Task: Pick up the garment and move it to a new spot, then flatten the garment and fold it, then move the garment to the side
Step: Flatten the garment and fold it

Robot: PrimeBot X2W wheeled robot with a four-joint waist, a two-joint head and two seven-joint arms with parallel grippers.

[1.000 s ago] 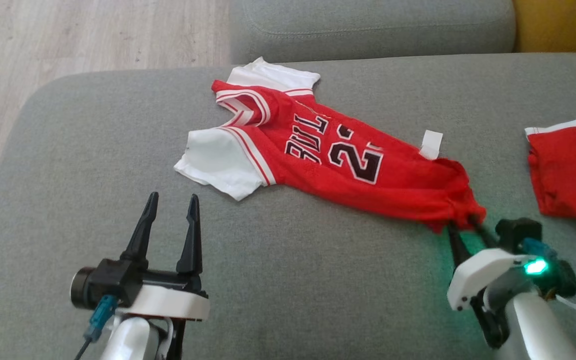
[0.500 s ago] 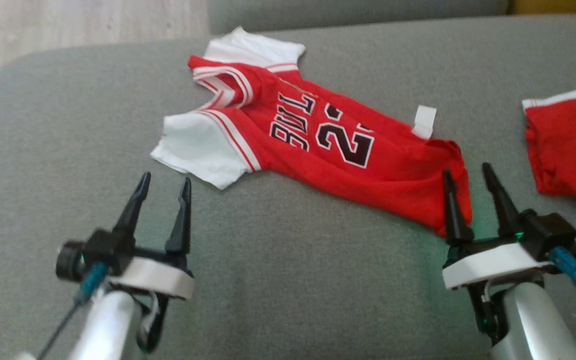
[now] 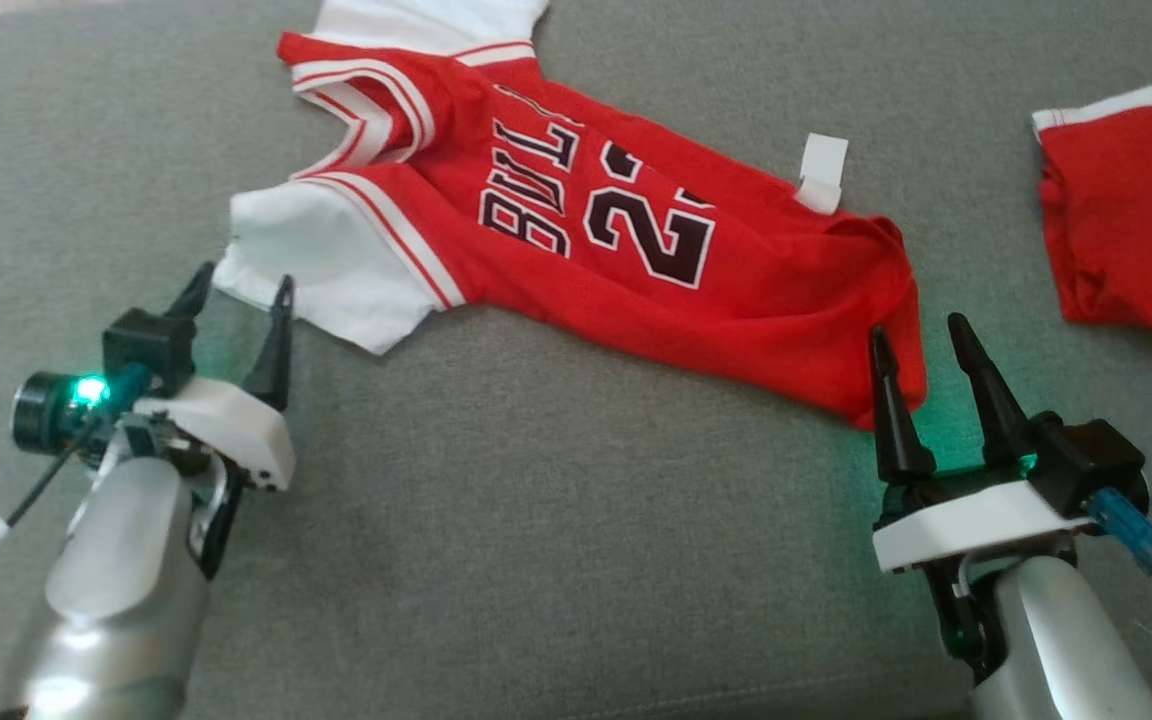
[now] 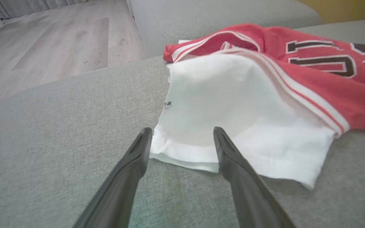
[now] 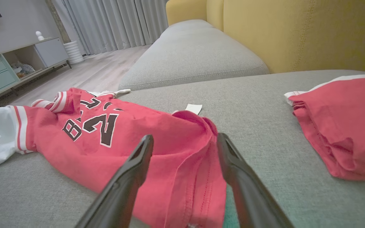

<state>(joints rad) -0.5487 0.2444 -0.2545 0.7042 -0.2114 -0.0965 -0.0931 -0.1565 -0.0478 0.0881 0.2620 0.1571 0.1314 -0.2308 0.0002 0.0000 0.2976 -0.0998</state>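
Observation:
The garment [image 3: 616, 250] is a red jersey with white sleeves and black lettering, lying stretched across the grey sofa cushion [image 3: 536, 540]. My left gripper [image 3: 241, 285] is open at the hem of the white sleeve [image 4: 220, 107], its fingertips either side of the sleeve's edge. My right gripper [image 3: 916, 335] is open just off the jersey's bottom hem [image 5: 195, 177], holding nothing. In the right wrist view the garment [image 5: 131, 142] lies rumpled in front of the two fingers.
A second red garment [image 3: 1126, 210] lies at the right, also seen as a folded red piece [image 5: 344, 126]. Beyond are another grey cushion [image 5: 192, 57], a yellow backrest [image 5: 296, 31] and wooden floor [image 4: 49, 53] past the cushion's left edge.
My right gripper has opened and let go of the jersey's bottom corner. My left gripper has moved down to the white sleeve. The head camera has tilted down.

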